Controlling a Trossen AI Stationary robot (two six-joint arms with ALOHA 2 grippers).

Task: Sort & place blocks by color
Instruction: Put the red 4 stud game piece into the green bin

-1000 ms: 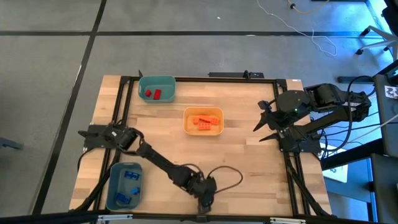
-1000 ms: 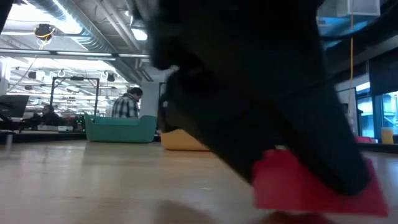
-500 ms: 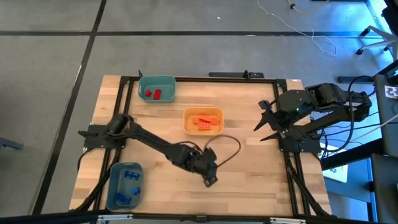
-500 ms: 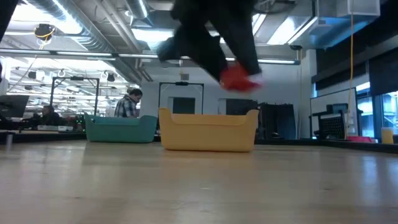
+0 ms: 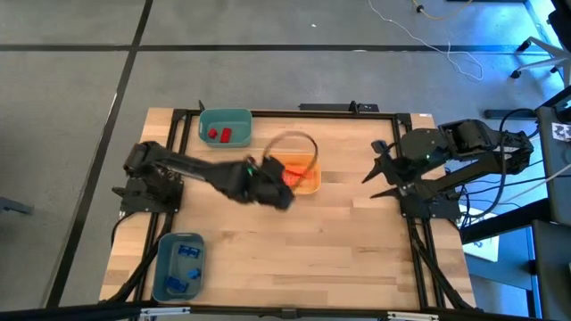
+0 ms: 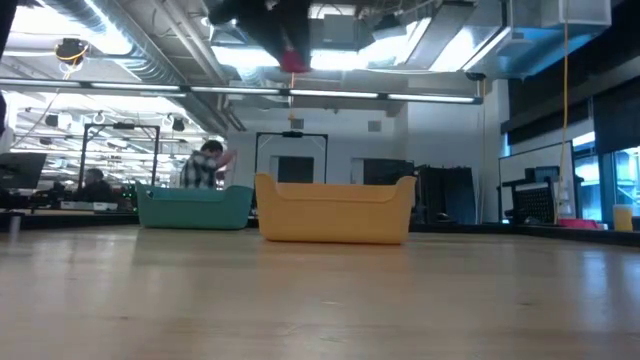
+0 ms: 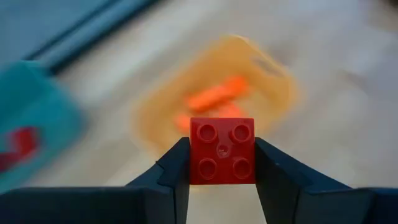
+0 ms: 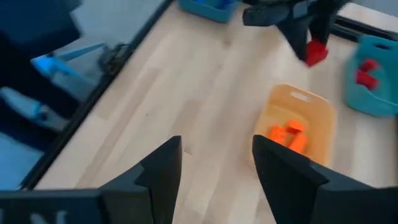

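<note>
A red square block [image 7: 222, 151] sits between the fingers of my left gripper [image 5: 285, 178], high above the table beside the near left corner of the yellow-orange bin [image 5: 305, 182]. It also shows as a red spot [image 6: 293, 62] in the low view and as the red block [image 8: 316, 52] in the right wrist view. The yellow-orange bin holds orange blocks [image 5: 294, 169]. Two red blocks [image 5: 219, 135] lie in the teal bin [image 5: 225, 116] at the far left. Blue blocks [image 5: 185, 259] lie in the blue bin [image 5: 162, 267] at the near left. My right gripper [image 5: 373, 176] hangs open at the table's right side. My left gripper pinches the red block by two opposite side faces [image 7: 194, 155] between its two fingers [image 7: 177, 171]. The studded top faces back toward the wrist. The fingers slant downward toward the bins. The block is lifted clear of the table and of the bins.
Bare wooden table [image 5: 357, 241] stretches over the near middle and right. A black frame [image 5: 410, 232] runs along the table's edges. In the low view, people stand in the room behind the teal bin [image 6: 195, 207].
My left gripper has risen from the table's near edge and swung toward the far side and the left, up to the yellow-orange bin, turning as it went. The red block has gone with it, lifted clear of the table.
</note>
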